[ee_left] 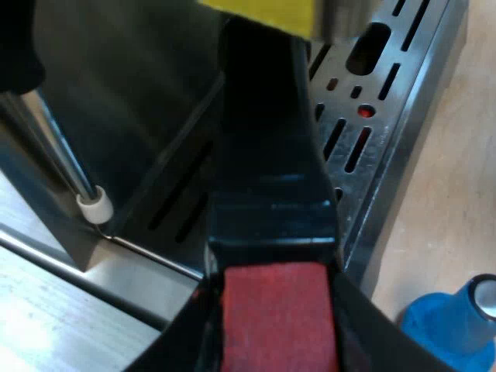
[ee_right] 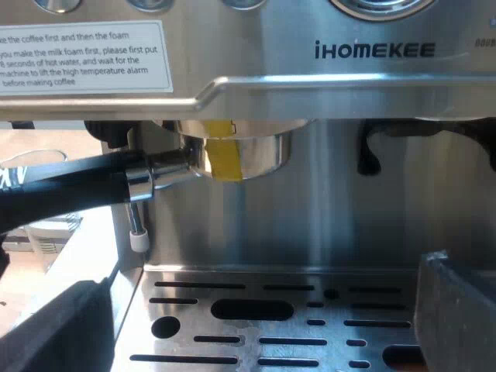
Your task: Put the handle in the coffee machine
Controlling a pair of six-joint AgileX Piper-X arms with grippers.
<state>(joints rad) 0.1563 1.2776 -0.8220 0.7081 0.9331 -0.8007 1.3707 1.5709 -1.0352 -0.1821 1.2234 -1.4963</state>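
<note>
— Red end [ee_left: 275, 314] of the handle [ee_left: 267, 178] sat clamped between the left jaws?
— Yes. Its metal holder [ee_right: 263, 151] was ahead of them, up under the coffee machine's [ee_right: 325, 201] head. Best was to swing it level, pressed upward, until it locked.
— Right jaws?
— Wide, empty, above the drip tray [ee_right: 256, 327], facing the holder.

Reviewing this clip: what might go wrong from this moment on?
1. The left pincer grips the handle's red end; if the holder is not fully locked, letting go may drop it onto the drip tray.
2. The steam wand hangs just beneath the handle, so turning might knock it.
</note>
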